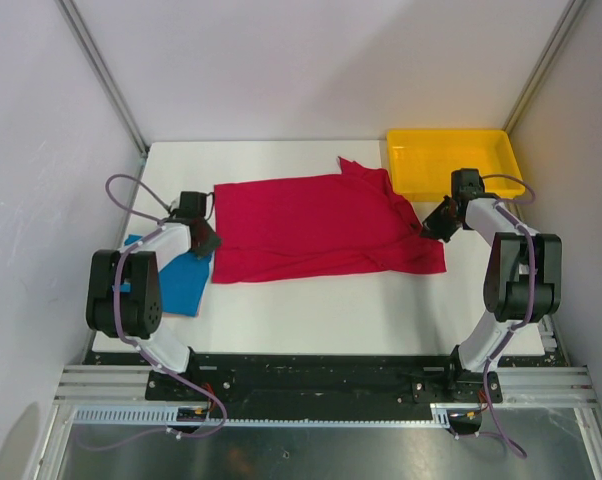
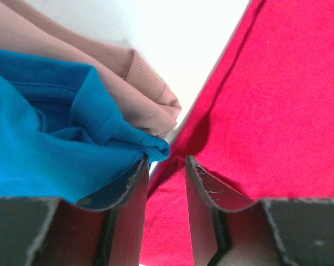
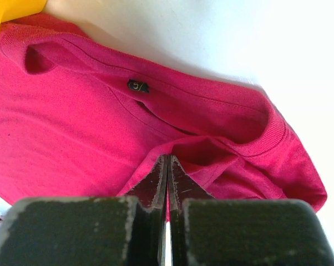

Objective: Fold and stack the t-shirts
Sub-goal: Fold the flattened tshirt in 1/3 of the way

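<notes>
From above, both arms bend inward toward the red shirt (image 1: 311,225), which lies spread on the white tabletop (image 1: 311,310) between pale walls; the blue shirt (image 1: 184,285) lies left of it

Left wrist: the left fingers (image 2: 208,191) are spread at the red shirt's edge

Right wrist: the right fingers (image 3: 156,185) pinch a fold of the red shirt by its collar

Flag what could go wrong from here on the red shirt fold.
1. The left gripper is open right where the edge of the blue t-shirt meets the red t-shirt; closing could catch blue cloth too.
2. The right gripper pinches only a small fold by the collar; with one side held, a pull may slip or skew the shirt.
</notes>
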Tool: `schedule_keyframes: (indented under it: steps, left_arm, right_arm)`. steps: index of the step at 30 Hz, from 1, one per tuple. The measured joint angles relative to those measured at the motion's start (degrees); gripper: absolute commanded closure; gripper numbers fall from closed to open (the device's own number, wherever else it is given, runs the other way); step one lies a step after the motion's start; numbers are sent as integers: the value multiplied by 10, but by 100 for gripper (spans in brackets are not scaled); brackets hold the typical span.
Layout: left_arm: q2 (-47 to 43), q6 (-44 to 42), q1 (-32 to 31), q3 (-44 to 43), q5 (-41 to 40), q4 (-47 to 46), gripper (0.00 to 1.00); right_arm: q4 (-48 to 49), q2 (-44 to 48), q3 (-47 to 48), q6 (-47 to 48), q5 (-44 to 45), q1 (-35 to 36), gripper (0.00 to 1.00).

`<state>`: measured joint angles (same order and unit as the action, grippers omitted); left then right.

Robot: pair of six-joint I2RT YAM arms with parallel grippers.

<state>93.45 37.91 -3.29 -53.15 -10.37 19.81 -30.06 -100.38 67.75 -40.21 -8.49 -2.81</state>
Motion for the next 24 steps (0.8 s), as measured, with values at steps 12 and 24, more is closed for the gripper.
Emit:
schedule_keyframes:
  steps: [12,24]
  left_arm:
    - [0,-22,19,0,23,-1,54]
    - [0,-46,8,0,79,-4,60]
  right_arm:
    - [0,-2,0,0,0,0,100]
    - [0,-3,0,0,0,0,100]
